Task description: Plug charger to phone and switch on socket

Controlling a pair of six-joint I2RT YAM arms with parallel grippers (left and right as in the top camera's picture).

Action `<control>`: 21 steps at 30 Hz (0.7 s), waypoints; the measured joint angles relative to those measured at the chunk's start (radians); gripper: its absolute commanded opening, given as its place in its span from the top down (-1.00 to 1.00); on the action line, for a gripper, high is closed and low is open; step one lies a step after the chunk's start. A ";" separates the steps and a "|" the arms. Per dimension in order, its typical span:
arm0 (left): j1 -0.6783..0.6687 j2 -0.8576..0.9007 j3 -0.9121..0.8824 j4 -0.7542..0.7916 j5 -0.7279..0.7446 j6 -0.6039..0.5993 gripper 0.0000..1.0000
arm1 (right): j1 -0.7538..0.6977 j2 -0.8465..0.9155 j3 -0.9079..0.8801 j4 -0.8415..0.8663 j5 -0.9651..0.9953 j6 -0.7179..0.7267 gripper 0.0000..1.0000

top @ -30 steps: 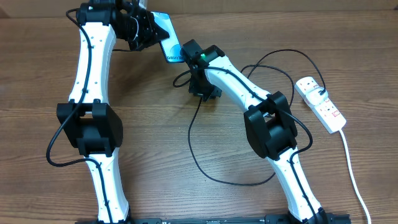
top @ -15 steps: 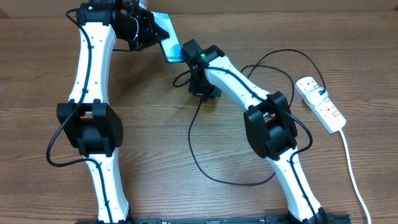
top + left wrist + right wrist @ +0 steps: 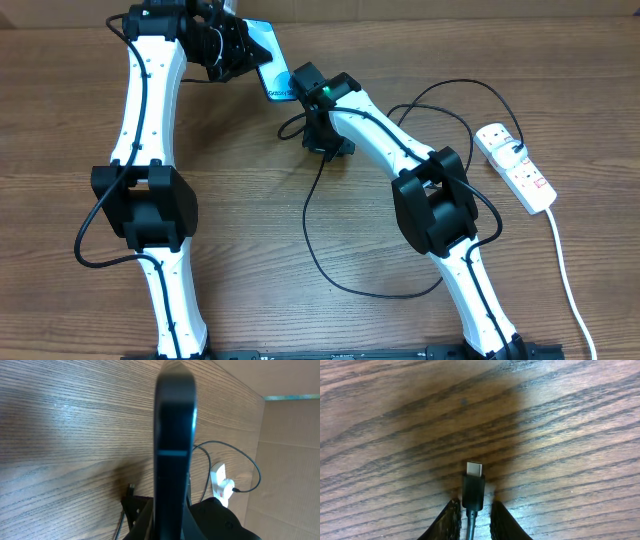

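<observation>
The phone (image 3: 262, 45) is lifted at the back of the table, its light blue screen tilted. My left gripper (image 3: 243, 52) is shut on it. In the left wrist view the phone (image 3: 174, 445) shows edge-on as a dark bar rising from the left gripper (image 3: 169, 522). The charger (image 3: 310, 230) is a thin black cable looping across the table toward the socket (image 3: 515, 170). My right gripper (image 3: 325, 150) points down at the wood just below the phone. Its two fingers sit close against the sides of the charger's plug (image 3: 473, 487), metal tip forward, with the right gripper (image 3: 474, 505) still part open around it.
The socket's thick white cord (image 3: 565, 270) runs down the right side to the front edge. The socket (image 3: 220, 482) also shows past the phone in the left wrist view. A cardboard wall (image 3: 290, 460) stands behind the table. Both white arms cross the table's middle.
</observation>
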 measured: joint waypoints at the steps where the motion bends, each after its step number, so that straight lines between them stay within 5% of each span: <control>1: 0.000 0.000 0.000 0.000 0.000 0.000 0.92 | 0.000 0.000 0.000 0.001 0.001 0.000 0.62; 21: 0.000 0.000 0.000 -0.001 0.000 0.000 0.91 | 0.000 0.000 0.000 0.006 0.001 0.000 0.89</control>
